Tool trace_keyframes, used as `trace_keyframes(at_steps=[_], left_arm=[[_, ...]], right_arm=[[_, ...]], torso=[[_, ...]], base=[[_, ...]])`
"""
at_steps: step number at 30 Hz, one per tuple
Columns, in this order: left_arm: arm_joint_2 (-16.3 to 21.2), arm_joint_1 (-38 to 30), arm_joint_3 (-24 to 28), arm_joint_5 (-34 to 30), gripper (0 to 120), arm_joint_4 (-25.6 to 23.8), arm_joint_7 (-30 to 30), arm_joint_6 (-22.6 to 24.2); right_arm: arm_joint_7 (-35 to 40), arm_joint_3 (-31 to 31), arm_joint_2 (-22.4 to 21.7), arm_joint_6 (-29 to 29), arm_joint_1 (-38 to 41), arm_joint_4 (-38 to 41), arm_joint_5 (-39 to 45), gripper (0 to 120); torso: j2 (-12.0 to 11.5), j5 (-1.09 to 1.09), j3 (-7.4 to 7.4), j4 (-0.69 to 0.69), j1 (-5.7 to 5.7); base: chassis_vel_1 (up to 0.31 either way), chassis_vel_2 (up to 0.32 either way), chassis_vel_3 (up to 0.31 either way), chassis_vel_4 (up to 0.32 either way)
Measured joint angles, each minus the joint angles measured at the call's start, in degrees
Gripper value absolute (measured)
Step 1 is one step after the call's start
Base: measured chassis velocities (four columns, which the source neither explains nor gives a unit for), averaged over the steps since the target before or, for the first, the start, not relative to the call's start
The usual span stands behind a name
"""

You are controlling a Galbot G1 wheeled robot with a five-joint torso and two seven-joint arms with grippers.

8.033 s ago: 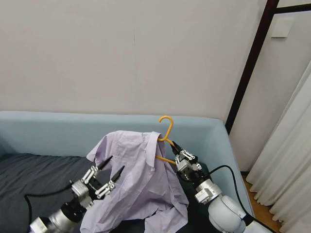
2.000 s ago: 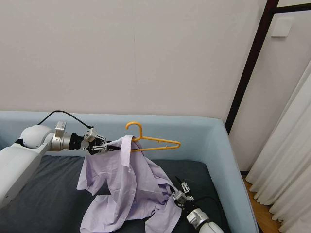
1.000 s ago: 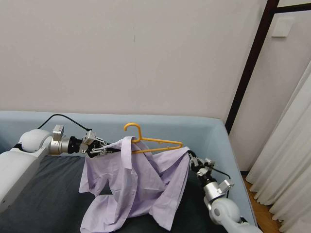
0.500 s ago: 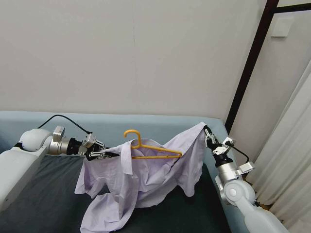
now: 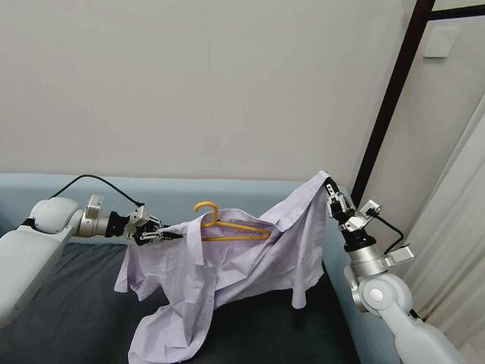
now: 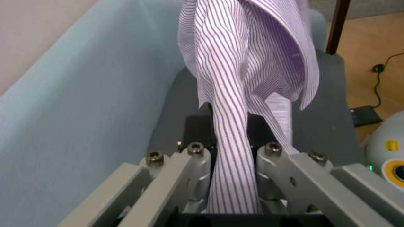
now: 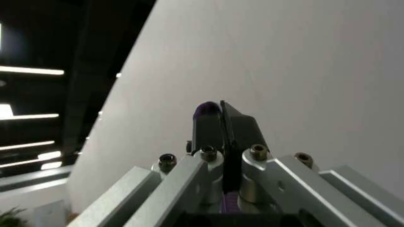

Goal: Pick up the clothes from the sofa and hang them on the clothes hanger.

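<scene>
A lilac striped shirt hangs spread over the sofa, draped on an orange hanger whose hook sticks up by the collar. My left gripper is shut on the shirt's left shoulder; in the left wrist view the striped cloth runs between the shut fingers. My right gripper is raised at the sofa's right end, shut on the far edge of the shirt and holding it up high. In the right wrist view a sliver of purple cloth shows at the closed fingertips.
The sofa has a light blue back and a dark grey seat. A dark door frame stands behind the right arm, with white curtains at far right. A plain wall is behind.
My right gripper has risen higher and further right with the shirt's edge, stretching the cloth out over the hanger. The left gripper has moved and shut on the shirt.
</scene>
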Motion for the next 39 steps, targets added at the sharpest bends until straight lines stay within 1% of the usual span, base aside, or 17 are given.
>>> trace_keyframes(at_steps=[2,5,10,12,14,15,18,19,22,24,25,27,30,31,35,36,39], left_arm=[[-0.6,0.3,0.0,0.7,7,0.3,-1.1,-0.2],[-2.1,1.5,-0.1,1.2,7,0.3,-5.9,-0.3],[-3.1,2.9,-0.1,-2.1,7,-0.4,-10.1,0.5],[-3.3,2.9,0.1,-4.4,7,-0.9,-11.1,0.8],[-3.3,2.3,0.4,-6.3,7,-1.5,-11.2,1.2],[-3.3,2.3,0.4,-6.3,7,-1.5,-11.2,1.2],[-2.7,0.7,0.7,-9.2,7,-2.8,-11.8,1.6],[-2.7,0.7,0.7,-9.2,7,-2.8,-11.8,1.6],[-1.9,-0.4,1.2,-10.7,7,-3.6,-12.8,1.7],[-1.4,-0.9,1.4,-11.3,7,-4.1,-13.9,1.7],[-1.4,-0.9,1.4,-11.3,7,-4.1,-13.9,1.7],[-1.0,-1.3,1.5,-11.7,7,-4.4,-14.7,1.6],[-0.1,-2.6,1.5,-13.6,7,-5.3,-17.3,1.6],[-0.1,-2.6,1.5,-13.6,7,-5.3,-17.3,1.6],[0.9,-5.0,1.3,-16.4,7,-6.1,-18.6,1.7],[0.9,-5.0,1.3,-16.4,7,-6.1,-18.6,1.7],[1.9,-8.4,1.3,-18.6,7,-6.4,-18.7,2.3]], right_arm=[[-2.3,-0.1,-0.1,0.4,-0.8,0.8,-0.1,0],[-7.9,-0.8,-0.5,1.3,-2.8,2.6,-2.1,0],[-9.8,-2.0,-1.2,2.4,-5.0,2.6,-7.2,0],[-9.7,-2.7,-1.4,3.6,-5.8,0.2,-11.9,0],[-8.9,-3.3,-1.4,5.3,-6.5,-3.8,-20.4,0],[-8.9,-3.3,-1.4,5.3,-6.5,-3.8,-20.4,0],[-3.6,-4.1,-1.4,5.8,-8.0,-8.8,-36.1,0],[-3.6,-4.1,-1.4,5.8,-8.0,-8.8,-36.1,0],[2.2,-4.9,-1.4,5.8,-8.3,-12.4,-47.9,0],[3.3,-5.3,-1.3,6.5,-8.2,-14.3,-52.4,5],[3.3,-5.3,-1.3,6.5,-8.2,-14.3,-52.4,5],[3.3,-5.7,-1.4,7.4,-8.1,-15.6,-54.2,12],[1.2,-6.1,-1.7,10.7,-8.4,-16.5,-53.8,28],[1.2,-6.1,-1.7,10.7,-8.4,-16.5,-53.8,28],[-5.8,-4.7,-2.7,12.7,-7.9,-15.5,-45.0,47],[-5.8,-4.7,-2.7,12.7,-7.9,-15.5,-45.0,47],[-13.3,-3.9,-4.2,13.2,-8.0,-14.6,-37.6,62]], torso=[[0.0,0.00,0.00,-0.01,0.00],[0.0,0.01,0.00,-0.02,0.00],[0.0,-0.01,0.00,0.00,0.00],[0.0,0.02,0.00,0.00,0.00],[0.0,0.02,0.00,0.01,0.00],[0.0,0.02,0.00,0.01,0.00],[0.0,0.03,0.00,-0.01,0.01],[0.0,0.03,0.00,-0.01,0.01],[0.0,0.02,0.00,0.00,0.01],[0.0,0.02,0.00,0.00,0.01],[0.0,0.02,0.00,0.00,0.01],[0.0,0.01,0.00,0.00,0.01],[0.0,0.02,0.00,-0.01,0.01],[0.0,0.02,0.00,-0.01,0.01],[0.0,-0.01,0.00,0.01,0.01],[0.0,-0.01,0.00,0.01,0.01],[0.0,0.01,0.00,-0.01,0.01]], base=[[0.000,0.000,0.000,0.000],[0.000,0.000,0.000,0.000],[0.000,0.000,0.000,0.000],[0.000,0.000,0.000,0.000],[0.000,0.000,0.000,0.000],[0.000,0.000,0.000,0.000],[0.000,0.000,0.000,0.000],[0.000,0.000,0.000,0.000],[0.000,0.000,0.000,0.000],[0.000,0.000,0.000,0.000],[0.000,0.000,0.000,0.000],[0.000,0.000,0.000,0.000],[0.000,0.000,0.000,0.000],[0.000,0.000,0.000,0.000],[0.000,0.000,0.000,0.000],[0.000,0.000,0.000,0.000],[0.000,0.000,0.000,0.000]])
